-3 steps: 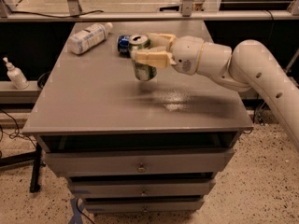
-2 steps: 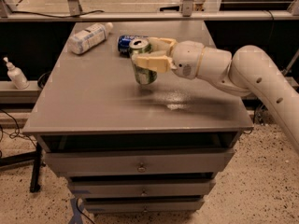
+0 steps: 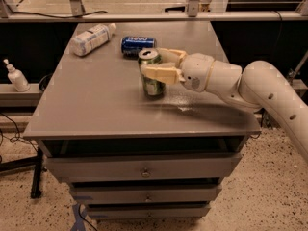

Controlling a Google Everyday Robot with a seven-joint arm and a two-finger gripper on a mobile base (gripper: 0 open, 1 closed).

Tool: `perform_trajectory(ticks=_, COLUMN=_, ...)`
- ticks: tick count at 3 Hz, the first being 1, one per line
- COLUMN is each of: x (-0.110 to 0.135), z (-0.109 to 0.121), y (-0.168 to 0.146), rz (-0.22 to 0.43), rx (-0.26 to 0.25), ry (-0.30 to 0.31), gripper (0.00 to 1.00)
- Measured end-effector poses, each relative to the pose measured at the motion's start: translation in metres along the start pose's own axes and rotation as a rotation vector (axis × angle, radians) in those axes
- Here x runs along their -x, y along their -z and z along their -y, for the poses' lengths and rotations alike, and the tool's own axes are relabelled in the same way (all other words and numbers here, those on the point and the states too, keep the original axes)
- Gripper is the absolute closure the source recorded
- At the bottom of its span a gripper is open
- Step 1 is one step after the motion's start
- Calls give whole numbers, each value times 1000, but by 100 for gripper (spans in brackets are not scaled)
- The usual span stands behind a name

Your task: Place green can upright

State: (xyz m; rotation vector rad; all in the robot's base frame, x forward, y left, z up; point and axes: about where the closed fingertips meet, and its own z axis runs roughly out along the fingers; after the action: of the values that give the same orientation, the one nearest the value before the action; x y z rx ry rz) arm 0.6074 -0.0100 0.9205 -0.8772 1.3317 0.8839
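Observation:
The green can point(image 3: 152, 83) stands upright near the middle of the grey table point(image 3: 96, 105), silver top and pull tab up. My gripper point(image 3: 155, 66) reaches in from the right, and its cream fingers point(image 3: 161, 73) are open loosely around the can's upper half, one in front and one behind. The can's base appears to rest on the table top.
A blue can point(image 3: 138, 44) lies on its side just behind the green can. A clear plastic bottle point(image 3: 91, 39) with a white label lies at the back left. A pump bottle point(image 3: 14, 76) stands on a shelf left of the table. Drawers sit below.
The gripper and the green can have shifted slightly right and down towards the table; the can stays upright between the fingers. Blue can and bottle have not moved.

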Motion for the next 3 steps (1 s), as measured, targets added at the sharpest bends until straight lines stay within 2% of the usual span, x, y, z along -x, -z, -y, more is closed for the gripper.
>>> perform_trajectory(ticks=2, x=-8, z=-1, y=10, rz=-5, rx=-27, ry=-9, gripper=13)
perform_trajectory(ticks=3, x=-7, z=0, y=14, rz=-10, rx=-35, ry=-6, gripper=0)
